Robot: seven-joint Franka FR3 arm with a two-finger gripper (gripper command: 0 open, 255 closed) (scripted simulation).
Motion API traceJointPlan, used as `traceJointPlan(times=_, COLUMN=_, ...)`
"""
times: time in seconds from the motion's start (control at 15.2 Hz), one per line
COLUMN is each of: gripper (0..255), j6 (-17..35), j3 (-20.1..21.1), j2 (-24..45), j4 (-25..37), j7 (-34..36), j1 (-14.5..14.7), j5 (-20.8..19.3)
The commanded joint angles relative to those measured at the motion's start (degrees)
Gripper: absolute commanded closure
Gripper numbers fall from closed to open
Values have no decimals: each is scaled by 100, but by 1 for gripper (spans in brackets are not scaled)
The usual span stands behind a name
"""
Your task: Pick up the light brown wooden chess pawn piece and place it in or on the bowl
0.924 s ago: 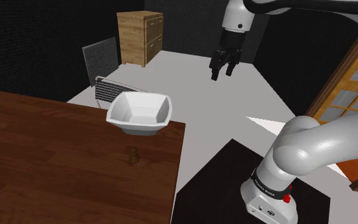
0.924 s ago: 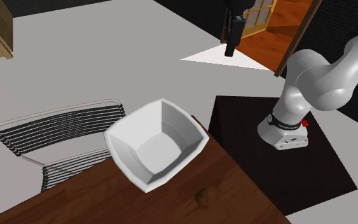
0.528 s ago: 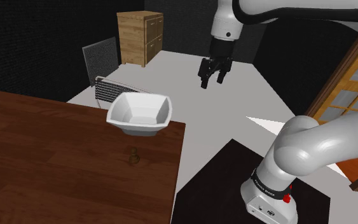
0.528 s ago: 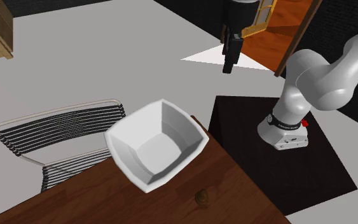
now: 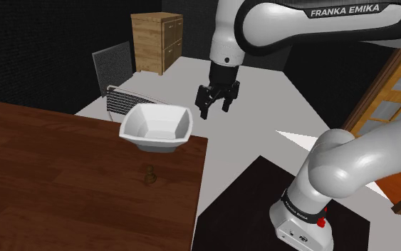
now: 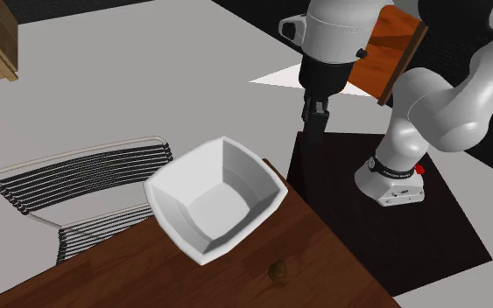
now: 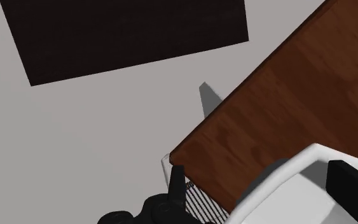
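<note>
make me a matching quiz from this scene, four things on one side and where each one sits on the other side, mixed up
Things
1 pawn
2 bowl
3 hand
4 cabinet

Places
A in the air, open, holding nothing
B on the floor by the far wall
C at the table's corner
D upright on bare wood, apart from the bowl

Pairs: 1-D, 2-C, 3-A, 4-B

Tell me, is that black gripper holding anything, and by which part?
Nothing is held. The gripper hangs open and empty in the air near the bowl; the pawn stands alone on the table.
</note>
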Motion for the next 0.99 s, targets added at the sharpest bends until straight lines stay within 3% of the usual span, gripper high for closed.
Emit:
traceJointPlan(times=0.0, gripper=0, j6=251, j3=255, j2=199, j4=-11, j7=296, j1=61, j5=126)
traceJointPlan(times=0.53, gripper=0, j6=1222, j3=1269, j2=1354, j4=336, j7=1469, j1=149, j5=303)
traceJointPlan(times=0.92, gripper=0, j6=1870, j3=2028, j2=2525, j4=910, j7=2527, j1=76, j5=-68)
